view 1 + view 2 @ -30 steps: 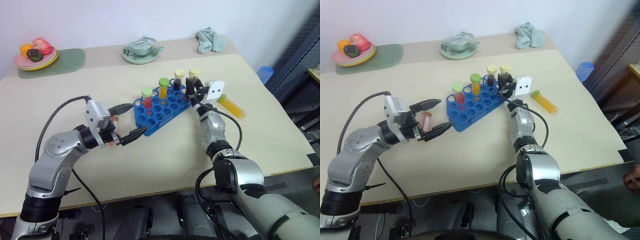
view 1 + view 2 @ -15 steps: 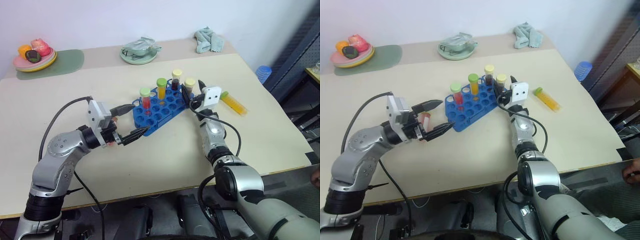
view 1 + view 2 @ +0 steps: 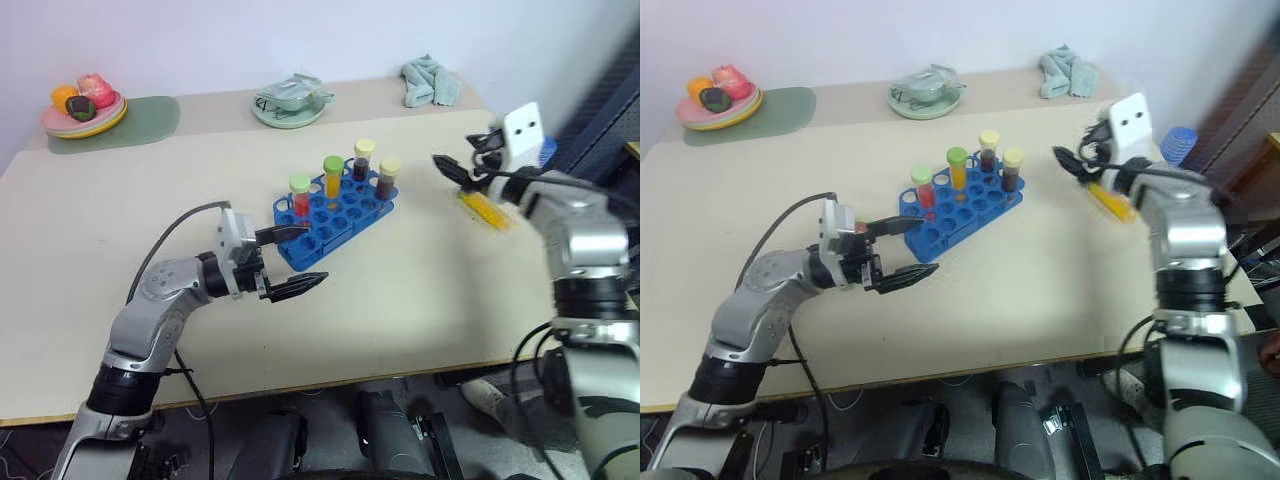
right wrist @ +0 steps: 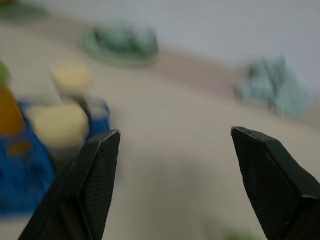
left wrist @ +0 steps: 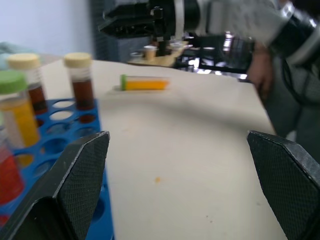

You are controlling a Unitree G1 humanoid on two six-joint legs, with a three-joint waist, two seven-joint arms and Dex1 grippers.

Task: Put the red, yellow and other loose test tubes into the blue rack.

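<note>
The blue rack (image 3: 330, 211) is taken as the landmark. 4 capped tubes are counted standing upright in it: a red tube (image 3: 299, 194) with a green cap, a yellow tube (image 3: 332, 177) with a green cap, and 2 dark tubes (image 3: 361, 160) with pale yellow caps along the rack's far edge. They are held vertical by the rack's round holes, most of which are seen empty.

2 loose tubes are seen lying on the table: a yellow one with a green cap, well to the right of the rack, and a red one to the left of the rack, mostly hidden behind the left gripper. They are judged to be what remains of the task.

The left gripper (image 3: 294, 260) is held level just in front of the rack's near-left corner, its jaws spread wide with nothing between them; in the left wrist view open table is seen between its fingers (image 5: 75, 190). The right gripper (image 3: 456, 170) is raised above the table to the right of the rack, close above the loose yellow tube, its jaws apart and empty, seemingly placed for a reach down to that tube.

Behind the rack, 1 green dish (image 3: 288, 100), 1 folded cloth (image 3: 429, 82) and 1 plate of fruit (image 3: 84, 105) are counted.
</note>
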